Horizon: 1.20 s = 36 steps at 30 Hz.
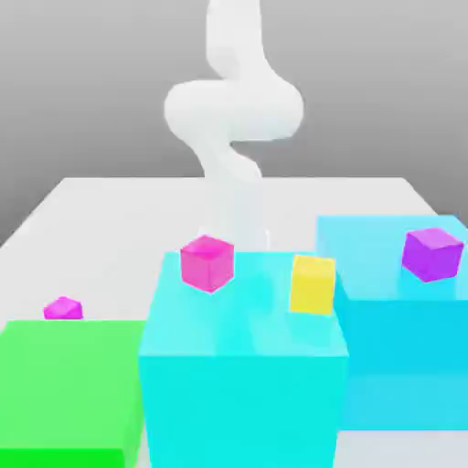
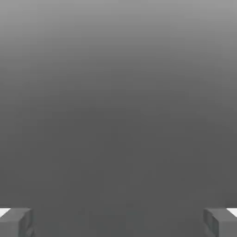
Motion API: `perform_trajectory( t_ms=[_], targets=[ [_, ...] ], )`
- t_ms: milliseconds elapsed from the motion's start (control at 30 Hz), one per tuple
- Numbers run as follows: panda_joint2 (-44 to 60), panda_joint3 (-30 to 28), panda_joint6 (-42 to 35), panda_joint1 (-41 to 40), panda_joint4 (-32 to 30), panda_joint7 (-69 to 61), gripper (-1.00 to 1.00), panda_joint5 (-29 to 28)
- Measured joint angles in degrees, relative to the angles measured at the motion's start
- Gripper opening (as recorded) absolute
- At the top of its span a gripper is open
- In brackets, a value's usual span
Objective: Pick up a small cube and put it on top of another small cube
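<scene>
Nothing held: the gripper (image 2: 118,222) hangs wide open. Next, probably, reach the small cube (image 1: 63,309) at lower left of the frame.

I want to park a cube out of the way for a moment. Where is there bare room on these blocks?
The green block has a bare top. So does the far cyan block beside its purple cube. The near cyan block is crowded: pink cube and yellow cube leave a gap between them. The small magenta cube sits behind the green block.
</scene>
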Motion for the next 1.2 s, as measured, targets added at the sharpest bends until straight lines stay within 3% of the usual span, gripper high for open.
perform_trajectory(
  t_ms=[1200],
  targets=[
    [19.2,-52.3,14.7,24.2,-13.7,-91.8,0.00,-7.8]
  ],
)
